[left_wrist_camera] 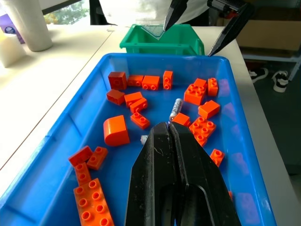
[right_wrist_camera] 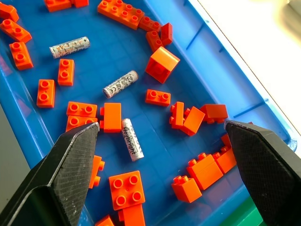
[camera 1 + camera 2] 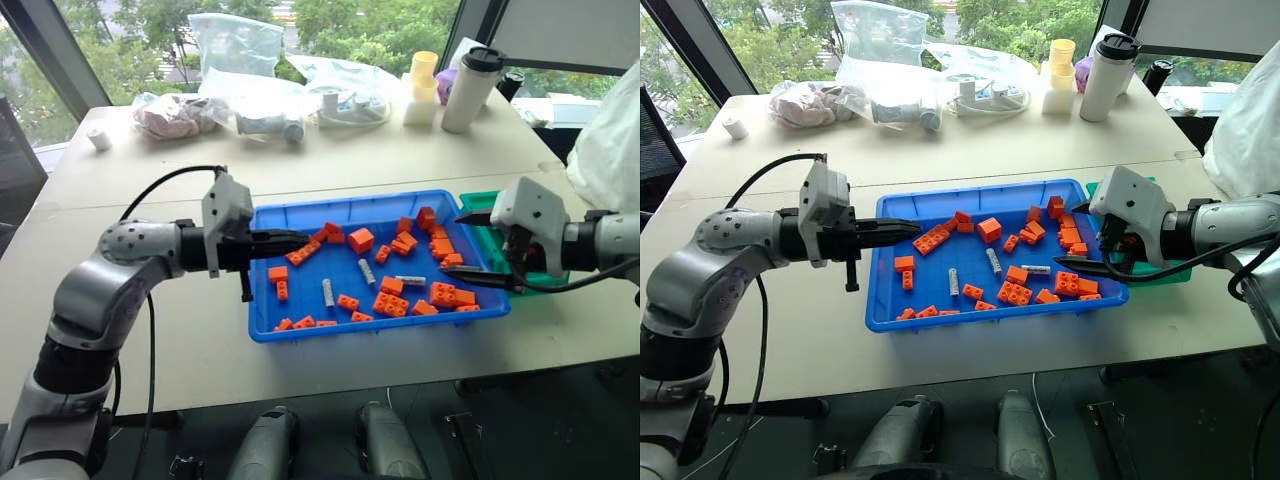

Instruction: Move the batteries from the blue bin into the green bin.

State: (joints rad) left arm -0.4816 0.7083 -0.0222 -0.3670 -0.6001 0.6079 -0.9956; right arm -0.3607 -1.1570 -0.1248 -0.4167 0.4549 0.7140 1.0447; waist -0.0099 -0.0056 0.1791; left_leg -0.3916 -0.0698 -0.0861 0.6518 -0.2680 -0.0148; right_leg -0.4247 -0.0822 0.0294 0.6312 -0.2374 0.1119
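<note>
Right wrist view: right tool [image 2: 162, 172] gapes wide, empty, above 3 batteries [image 2: 132, 139]; left tool [image 1: 169, 129] closed, empty.

1. Office or lab workroom: pale tables [image 3: 150, 330] pushed together beside large windows [image 3: 130, 30] overlooking trees.
2. Far table edge carries plastic bags [image 3: 235, 40], a white tumbler [image 3: 470, 88] and a cable coil [image 3: 352, 108].

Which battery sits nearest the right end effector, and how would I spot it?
Start at the blue bin, end nearest the green bin. Among the orange bricks there, one battery lies crosswise. Unlike its neighbours, it is a slim silver cylinder with printed lettering, no studs.
</note>
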